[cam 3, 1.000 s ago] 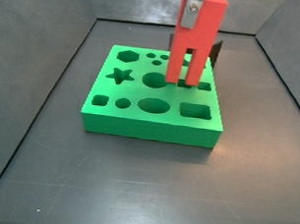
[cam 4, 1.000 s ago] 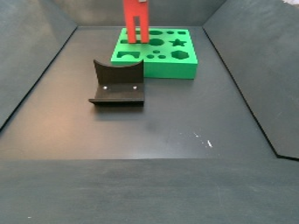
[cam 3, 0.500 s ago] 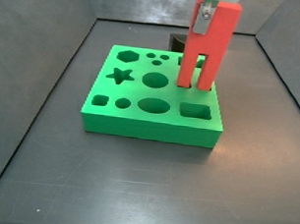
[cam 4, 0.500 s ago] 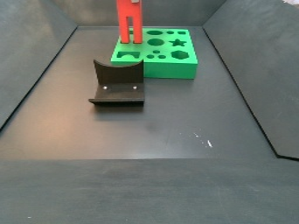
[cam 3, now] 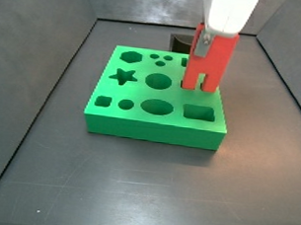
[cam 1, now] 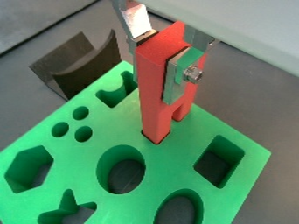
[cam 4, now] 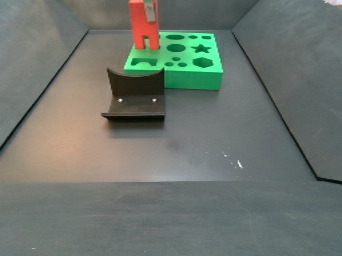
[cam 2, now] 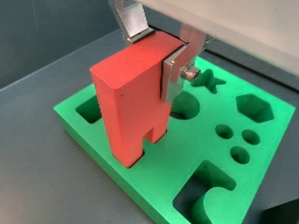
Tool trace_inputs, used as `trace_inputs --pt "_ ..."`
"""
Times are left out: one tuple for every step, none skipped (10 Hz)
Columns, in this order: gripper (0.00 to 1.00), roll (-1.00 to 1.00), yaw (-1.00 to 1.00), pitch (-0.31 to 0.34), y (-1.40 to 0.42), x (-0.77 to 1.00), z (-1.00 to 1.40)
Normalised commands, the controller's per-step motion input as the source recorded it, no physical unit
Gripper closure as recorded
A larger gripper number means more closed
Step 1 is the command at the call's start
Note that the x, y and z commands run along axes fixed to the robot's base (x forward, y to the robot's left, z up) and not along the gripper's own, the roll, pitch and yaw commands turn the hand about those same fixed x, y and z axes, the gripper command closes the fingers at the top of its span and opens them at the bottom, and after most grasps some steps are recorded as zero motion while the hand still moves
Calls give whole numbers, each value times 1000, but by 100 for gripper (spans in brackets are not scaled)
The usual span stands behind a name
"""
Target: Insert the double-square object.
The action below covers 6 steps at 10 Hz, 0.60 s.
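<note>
Gripper (cam 1: 162,54), upper centre, fingers clamped on double-square object (cam 1: 160,87), held upright prongs-down partway into green block's holes.

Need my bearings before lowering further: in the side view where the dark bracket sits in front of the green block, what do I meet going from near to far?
Fixture → green block → double-square object, upright partway into the block's far-left corner; the pincer holding it is cut off by the frame's top edge.
</note>
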Motion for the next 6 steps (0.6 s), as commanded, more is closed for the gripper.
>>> trace_inputs --pt "100 0 0 0 0 40 -263" --pt "100 0 0 0 0 9 -194" --pt "100 0 -26 0 -80 0 -134" --pt "100 0 -9 0 -109 0 -69" --pt "100 -40 0 -27 14 0 0" --pt "100 0 0 0 0 0 0"
